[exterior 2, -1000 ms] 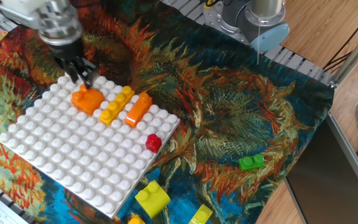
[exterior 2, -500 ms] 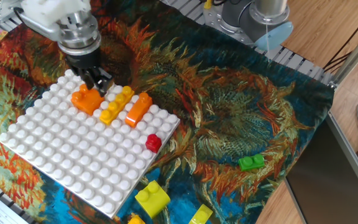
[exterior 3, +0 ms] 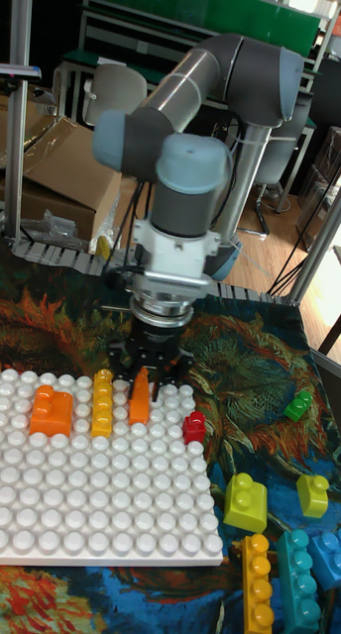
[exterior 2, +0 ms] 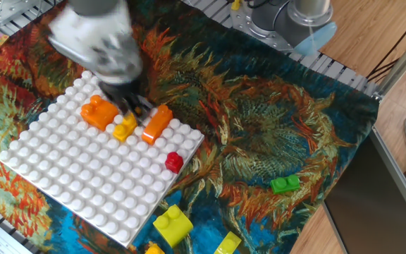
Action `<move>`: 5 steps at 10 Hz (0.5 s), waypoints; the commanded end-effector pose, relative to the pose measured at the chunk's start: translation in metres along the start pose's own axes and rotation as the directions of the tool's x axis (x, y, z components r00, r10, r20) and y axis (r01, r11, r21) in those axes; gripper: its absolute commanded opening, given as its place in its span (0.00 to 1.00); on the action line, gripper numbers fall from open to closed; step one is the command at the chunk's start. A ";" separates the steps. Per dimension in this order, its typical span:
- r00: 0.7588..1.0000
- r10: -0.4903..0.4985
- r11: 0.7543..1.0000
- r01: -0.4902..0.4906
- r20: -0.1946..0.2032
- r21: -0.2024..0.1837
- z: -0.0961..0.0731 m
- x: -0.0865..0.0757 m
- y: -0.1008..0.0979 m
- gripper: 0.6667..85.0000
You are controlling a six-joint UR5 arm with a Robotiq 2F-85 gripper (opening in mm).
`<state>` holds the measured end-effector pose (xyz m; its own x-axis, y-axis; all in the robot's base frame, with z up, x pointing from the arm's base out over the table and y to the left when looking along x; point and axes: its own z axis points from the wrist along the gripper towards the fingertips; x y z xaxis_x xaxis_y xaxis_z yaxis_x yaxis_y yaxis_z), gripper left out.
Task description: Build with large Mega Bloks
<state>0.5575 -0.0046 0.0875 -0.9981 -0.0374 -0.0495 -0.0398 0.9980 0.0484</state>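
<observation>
On the white studded baseplate (exterior 2: 69, 180) (exterior 3: 91, 495) stand several Mega Bloks: a wide orange block (exterior 2: 99, 113) (exterior 3: 52, 411), a yellow bar (exterior 2: 125, 128) (exterior 3: 102, 403), an orange bar (exterior 2: 158, 123) (exterior 3: 139, 398) and a red one-stud cube (exterior 2: 173, 161) (exterior 3: 194, 428). My gripper (exterior 2: 134, 108) (exterior 3: 149, 370) hangs low over the far ends of the yellow and orange bars. It is blurred in the fixed view. Its fingers look open with nothing held. The far end of the yellow bar is hidden behind it in the fixed view.
Loose bricks lie on the patterned cloth: a green one (exterior 2: 285, 184) (exterior 3: 298, 404), a lime one (exterior 2: 172, 224) (exterior 3: 245, 498), a yellow one (exterior 2: 228, 243) (exterior 3: 311, 492), and a yellow bar (exterior 3: 256, 582) beside teal bricks (exterior 3: 299, 580). The arm's base (exterior 2: 294, 21) stands at the back.
The gripper has moved right, from over the wide orange block, across the yellow bar, toward the orange bar. No brick has shifted.
</observation>
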 end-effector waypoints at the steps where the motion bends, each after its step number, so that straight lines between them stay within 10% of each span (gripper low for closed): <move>1: 0.999 -0.003 1.000 0.003 -0.035 0.007 0.002 0.007 0.036 0.44; 5: 0.987 -0.152 0.988 0.153 -0.050 0.024 0.002 0.010 0.030 0.45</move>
<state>0.5470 0.0199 0.0859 -0.9920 -0.1262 -0.0075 -0.1263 0.9918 0.0201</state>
